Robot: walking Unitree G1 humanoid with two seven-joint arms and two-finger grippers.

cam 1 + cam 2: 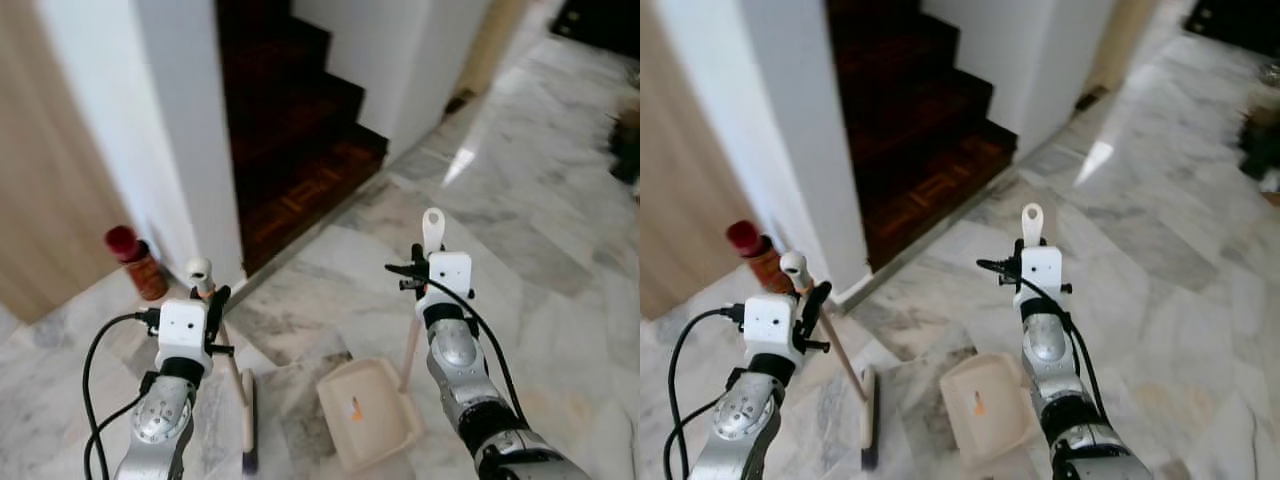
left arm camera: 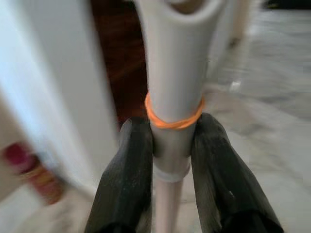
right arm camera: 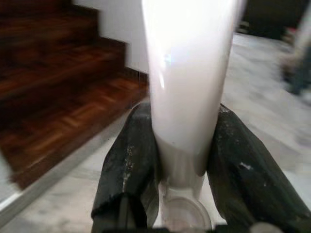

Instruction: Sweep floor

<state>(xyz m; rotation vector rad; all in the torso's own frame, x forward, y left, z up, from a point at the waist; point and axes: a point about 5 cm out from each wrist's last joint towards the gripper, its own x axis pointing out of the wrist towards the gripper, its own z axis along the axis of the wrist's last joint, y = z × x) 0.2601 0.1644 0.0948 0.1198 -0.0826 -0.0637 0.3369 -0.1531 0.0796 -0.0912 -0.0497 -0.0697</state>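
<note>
Jaws clamped: left gripper (image 2: 171,160) on the broom (image 1: 243,400), right gripper (image 3: 183,160) on the dustpan (image 1: 365,412), lower centre; sweeping seemed next.

glossy marble floor (image 1: 560,230); dark wood stairs (image 1: 300,150) (parquet); smooth cream plastic dustpan (image 1: 370,410).

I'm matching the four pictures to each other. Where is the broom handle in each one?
Left eye: broom handle low on the left, in the left gripper.
Right eye: low on the left again, nearer the edge.
Left wrist: upright in the middle, clamped between both fingers.
Right wrist: not the broom; that pole is the dustpan handle.
Shared landmark: the dark stairs.
</note>
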